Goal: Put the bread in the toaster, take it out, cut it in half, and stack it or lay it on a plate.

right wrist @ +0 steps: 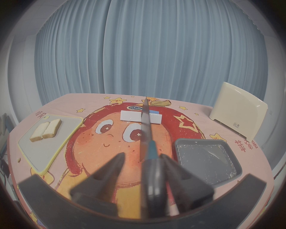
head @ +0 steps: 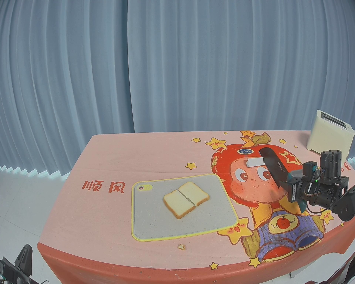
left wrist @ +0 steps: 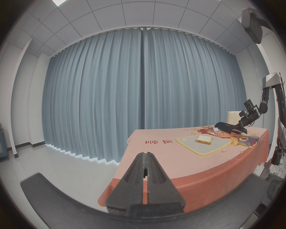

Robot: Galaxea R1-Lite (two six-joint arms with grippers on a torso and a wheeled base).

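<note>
The pale square bread slice is lying cut in two touching halves, mid-frame on the grey, yellow-rimmed cutting board. At the right edge, the right gripper is standing open around the black-bladed, teal-handled knife. The left gripper is sitting closed and empty. The halves are looking light, soft and crumbly, so I'm judging a gentle pinch at the crust edges the best way to lift them.

Bright even light, ceiling panel; soft shadows; wrist views fisheye-bent, dark corners.

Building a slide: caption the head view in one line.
Halved white bread slice rests on grey yellow-rimmed cutting board; right gripper stands open around black-bladed knife nearby.
</note>
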